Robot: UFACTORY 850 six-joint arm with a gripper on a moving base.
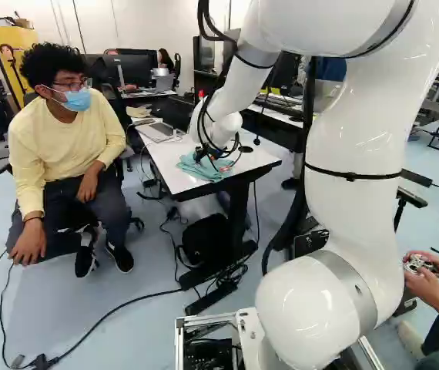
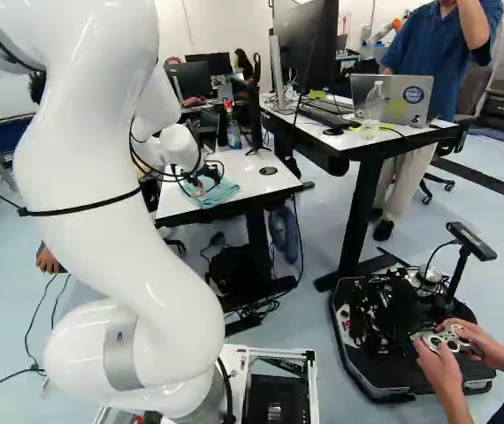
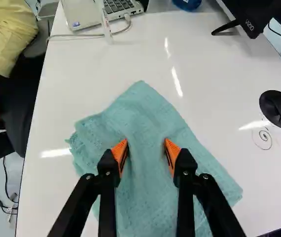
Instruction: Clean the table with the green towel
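In the left base view my gripper [image 1: 202, 155] is low over the green towel [image 1: 218, 173], which lies on the white table [image 1: 263, 159]. The wrist view shows the gripper [image 3: 145, 145] with its orange-padded fingers well apart, both down at the towel [image 3: 148, 113]. Between them the cloth rises in soft lengthwise folds; it is not visibly pinched. The towel lies layered and slightly rumpled, a corner pointing ahead of the fingers. A small drawn spiral mark [image 3: 263, 138] shows on the tabletop beside the towel, near a round black disc [image 3: 279, 109].
A laptop [image 3: 101, 12] with a cable lies at the table's far part, near a bottle [image 2: 233, 132] and a black stand [image 3: 244, 19]. A seated person [image 1: 69, 146] is close beside the table. A taller desk [image 2: 371, 144] stands to the right in the right base view.
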